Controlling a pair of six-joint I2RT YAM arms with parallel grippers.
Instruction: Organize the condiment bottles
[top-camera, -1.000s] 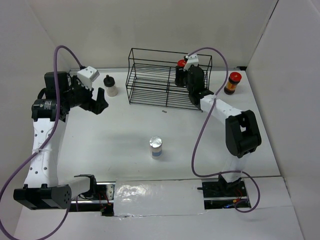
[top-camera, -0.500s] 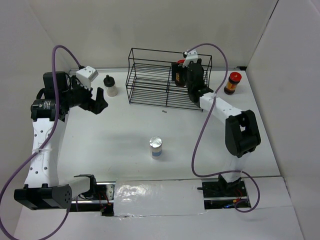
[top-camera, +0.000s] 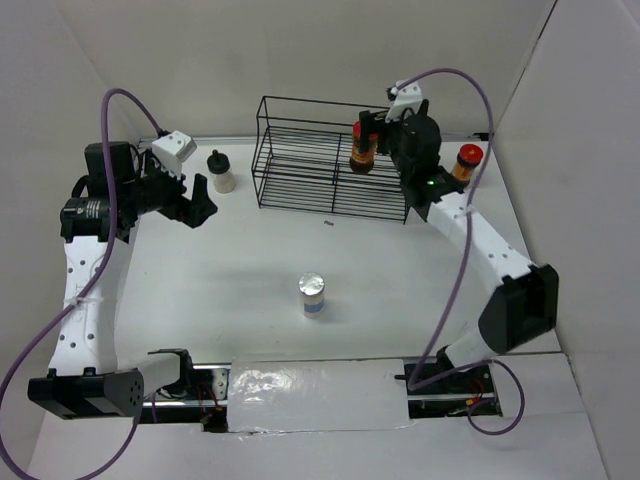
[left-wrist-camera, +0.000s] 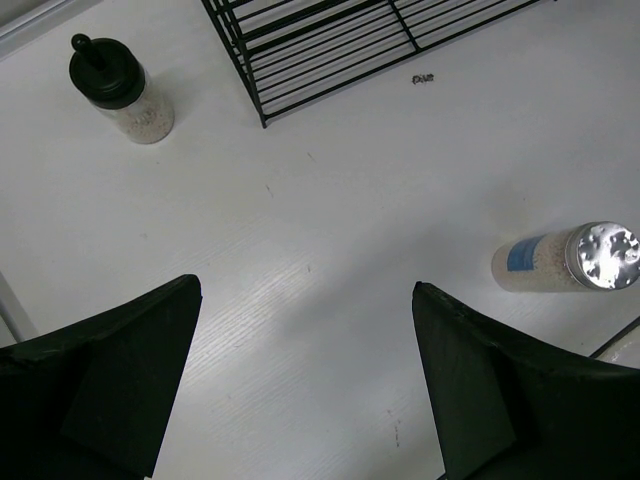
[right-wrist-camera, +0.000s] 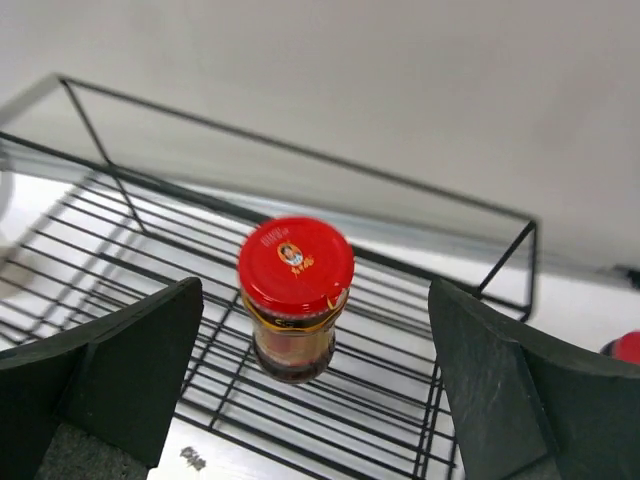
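A dark jar with a red lid (top-camera: 363, 148) (right-wrist-camera: 296, 300) stands upright on the black wire rack (top-camera: 300, 170) (right-wrist-camera: 420, 420), near its right end. My right gripper (top-camera: 386, 140) (right-wrist-camera: 315, 288) hangs open just right of the jar, clear of it. A second red-lidded jar (top-camera: 466, 162) (right-wrist-camera: 626, 348) stands on the table right of the rack. The black-capped bottle (top-camera: 221, 172) (left-wrist-camera: 122, 90) stands left of the rack. The white blue-labelled bottle (top-camera: 312, 295) (left-wrist-camera: 560, 258) stands mid-table. My left gripper (top-camera: 196, 203) (left-wrist-camera: 306, 290) is open over bare table, near the black-capped bottle.
White walls close in the table at the back and on both sides. The rack (left-wrist-camera: 330, 50) has two tiers. A small dark speck (top-camera: 329, 224) (left-wrist-camera: 423, 78) lies on the table in front of the rack. Purple cables loop above both arms.
My right gripper has opened, let go of the red-lidded jar on the rack and drawn back to the right and up. The left arm has hardly moved.
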